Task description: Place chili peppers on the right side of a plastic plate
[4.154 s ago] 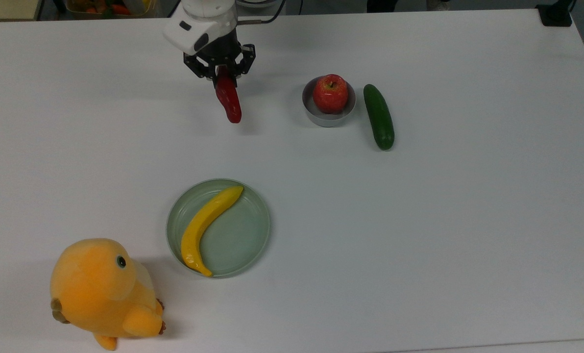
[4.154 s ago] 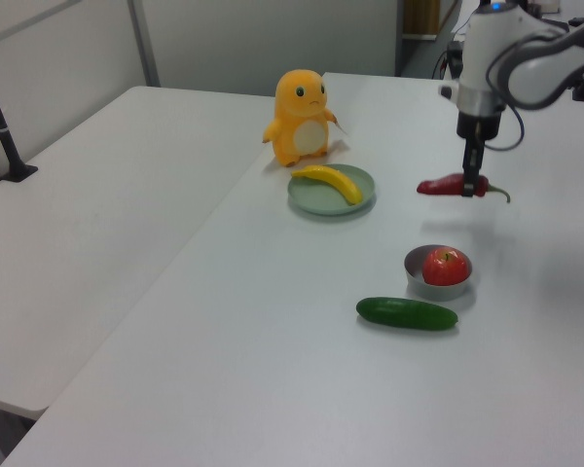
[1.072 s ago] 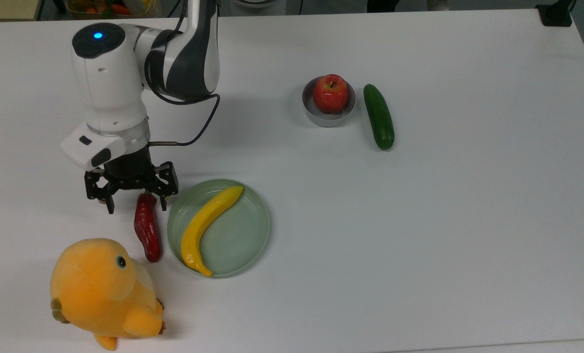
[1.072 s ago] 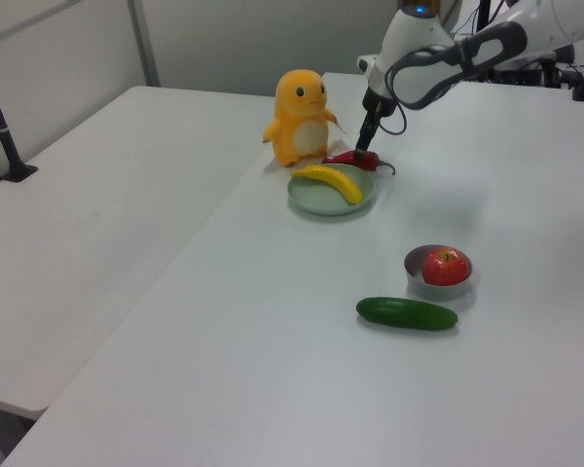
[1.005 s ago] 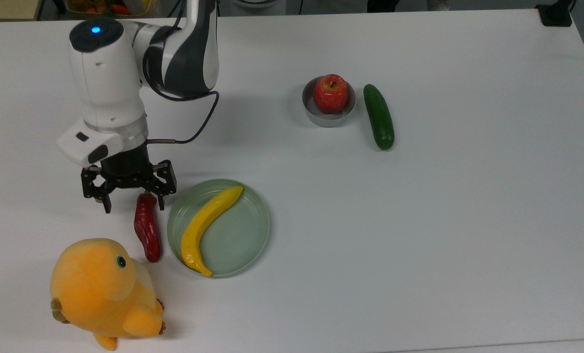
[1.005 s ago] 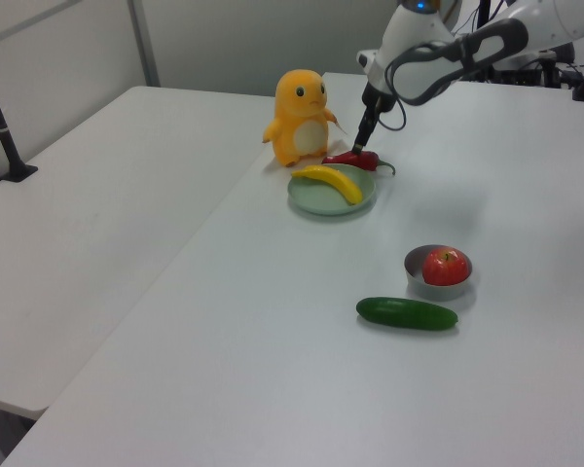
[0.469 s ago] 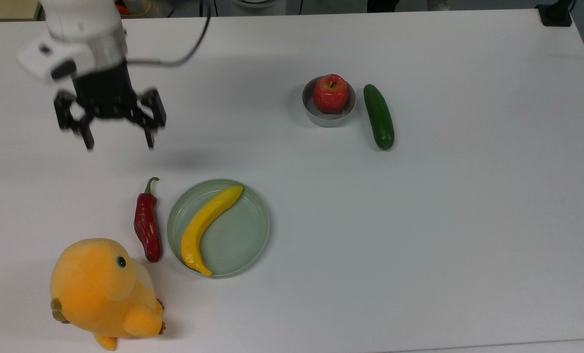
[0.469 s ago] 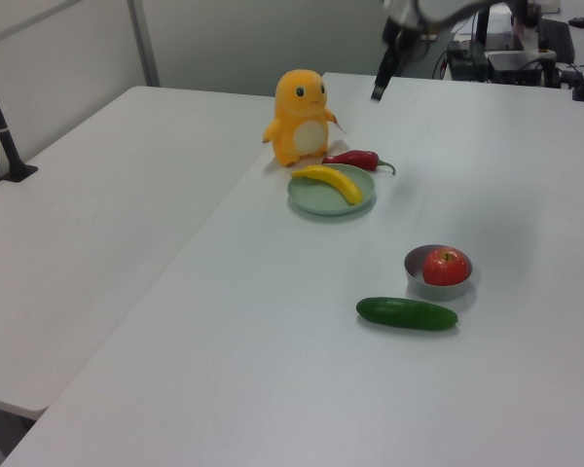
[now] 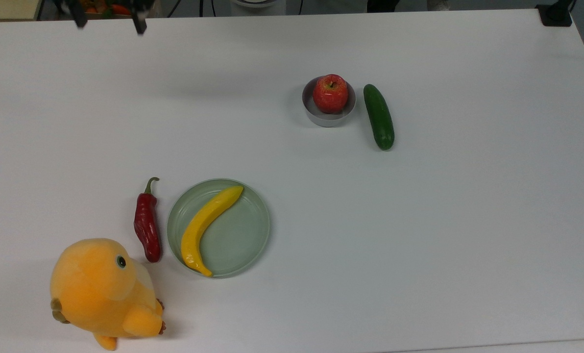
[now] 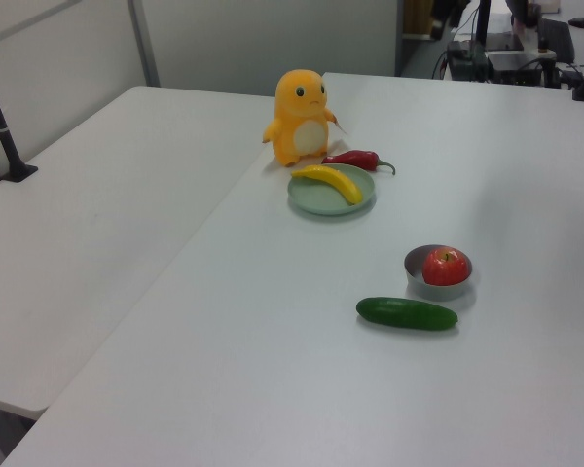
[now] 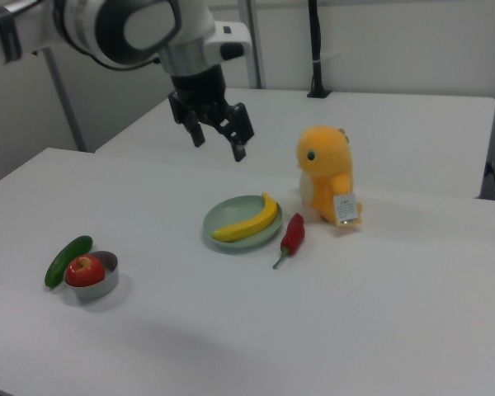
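Note:
The dark-red chili pepper [image 9: 146, 228] [image 10: 355, 159] [image 11: 293, 235] lies flat on the white table, just off the rim of the pale green plastic plate [image 9: 240, 235] [image 10: 316, 201] [image 11: 231, 212]. It is on the top view's left and the right view's right of the plate, between the plate and the plush toy. A yellow banana [image 9: 204, 228] [image 11: 246, 223] lies in the plate. My gripper [image 9: 109, 22] [image 11: 219, 144] hangs open and empty high above the table, well apart from the chili.
An orange plush toy [image 9: 101, 289] [image 10: 302, 117] [image 11: 326, 177] stands close beside the chili. A small grey bowl [image 9: 328, 120] holds a red apple [image 9: 330, 93], and a dark green cucumber [image 9: 378, 116] [image 10: 407, 313] lies beside the bowl.
The gripper carried the chili over beside the plate, let it go there, then rose open and drew back to the top view's upper edge. The chili stays on the table.

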Controlling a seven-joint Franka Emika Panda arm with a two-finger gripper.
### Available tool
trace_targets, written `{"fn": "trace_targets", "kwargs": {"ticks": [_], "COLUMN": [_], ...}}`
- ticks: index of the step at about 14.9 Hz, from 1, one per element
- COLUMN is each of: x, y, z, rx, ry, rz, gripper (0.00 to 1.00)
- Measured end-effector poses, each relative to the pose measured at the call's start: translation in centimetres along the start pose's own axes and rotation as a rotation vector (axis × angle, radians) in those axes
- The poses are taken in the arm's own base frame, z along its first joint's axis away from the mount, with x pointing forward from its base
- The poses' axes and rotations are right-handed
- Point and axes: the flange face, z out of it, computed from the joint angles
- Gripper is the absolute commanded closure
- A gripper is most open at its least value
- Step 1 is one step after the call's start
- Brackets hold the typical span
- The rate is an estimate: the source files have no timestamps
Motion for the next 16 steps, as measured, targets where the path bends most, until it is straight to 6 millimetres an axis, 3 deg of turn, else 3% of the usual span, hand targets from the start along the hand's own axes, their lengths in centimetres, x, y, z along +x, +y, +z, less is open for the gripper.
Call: {"fn": "trace_targets", "kwargs": {"ticks": [5,7,9,11,16], "x": [-3.9,-4.8,-5.2,-5.5,-6.3], "y": [-1.3,-3.3,-6.5,-9.8,-15.9], "z": [-3.8,-4.3,-4.4,-3.8,-0.2], "rx": [0.020,0.027,0.027,0.025,0.001], "ry": [-0.101,-0.142,-0.157,-0.171,-0.191], "rz": [0.032,0.020,0.014,0.000,-0.093], "gripper": [0.00,0.00,0.00,0.00,0.00]}}
